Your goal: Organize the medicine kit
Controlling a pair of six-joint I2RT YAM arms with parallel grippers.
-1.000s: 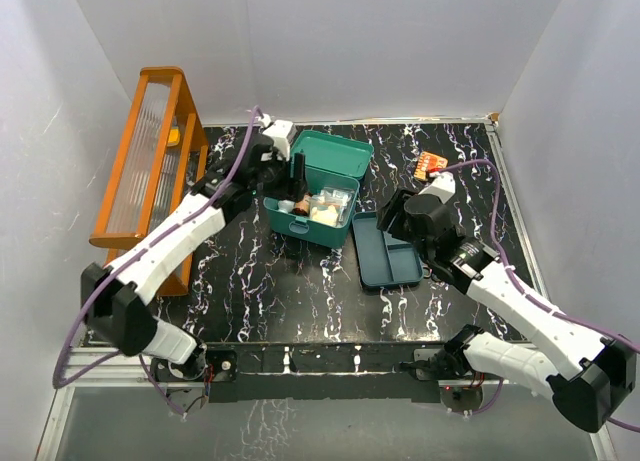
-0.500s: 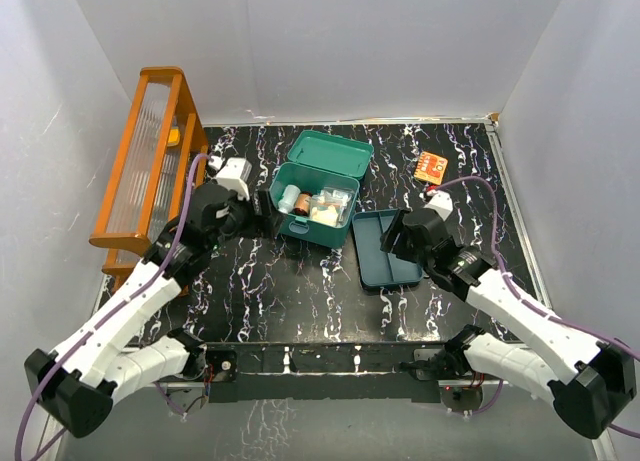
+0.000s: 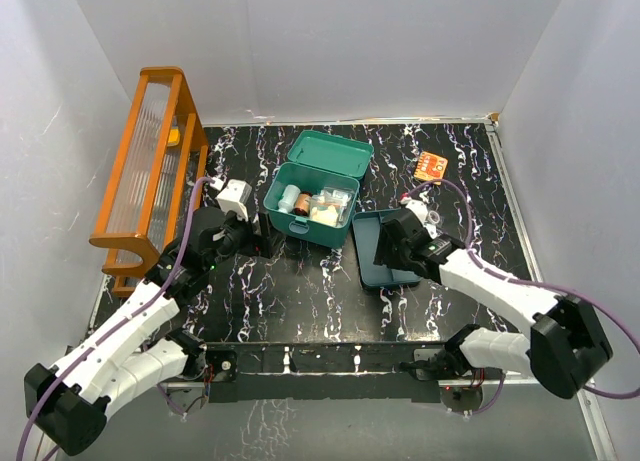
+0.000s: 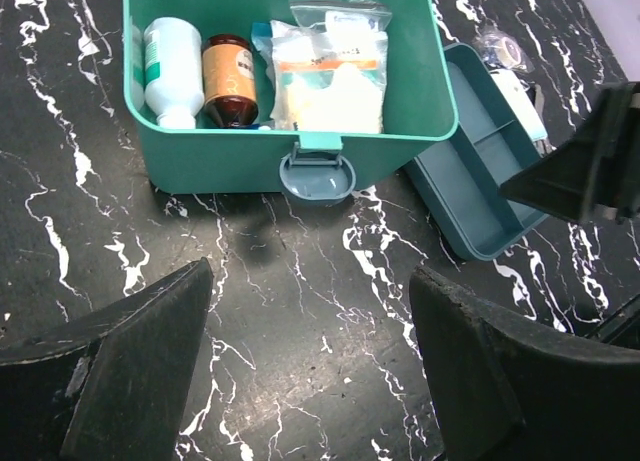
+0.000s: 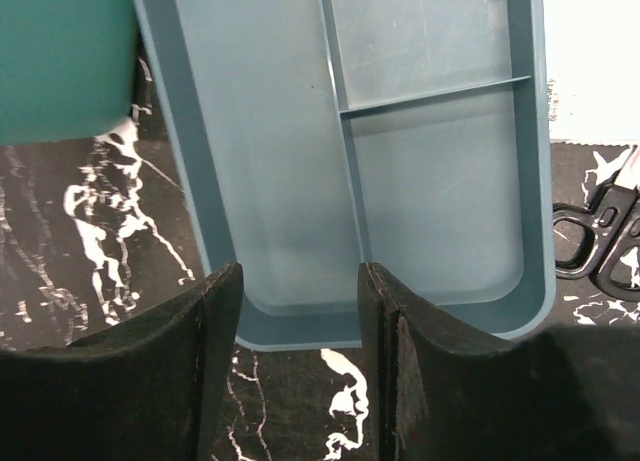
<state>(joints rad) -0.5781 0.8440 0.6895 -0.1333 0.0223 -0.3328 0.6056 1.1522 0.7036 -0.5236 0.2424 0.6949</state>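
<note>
The teal medicine kit (image 3: 306, 224) stands open at mid table, lid (image 3: 332, 153) tipped back. In the left wrist view the medicine kit (image 4: 230, 166) holds a white bottle (image 4: 170, 66), a brown bottle (image 4: 230, 81) and a clear bag of white packets (image 4: 330, 81). Its three-compartment tray (image 3: 398, 271) lies empty on the table to the right of the box. My left gripper (image 3: 268, 241) hangs open just left of and in front of the box, nothing between its fingers (image 4: 135, 366). My right gripper (image 5: 298, 306) is open over the tray (image 5: 290, 191), at its near rim, holding nothing.
An orange wooden rack (image 3: 150, 171) stands along the left wall. A small orange packet (image 3: 432, 164) lies at the back right. Black-handled scissors (image 5: 600, 241) lie right of the tray, and a small wrapped roll (image 4: 505, 49) sits beyond it.
The left gripper opened wider and pulled back toward the near left. The right gripper came down over the tray's near end.
</note>
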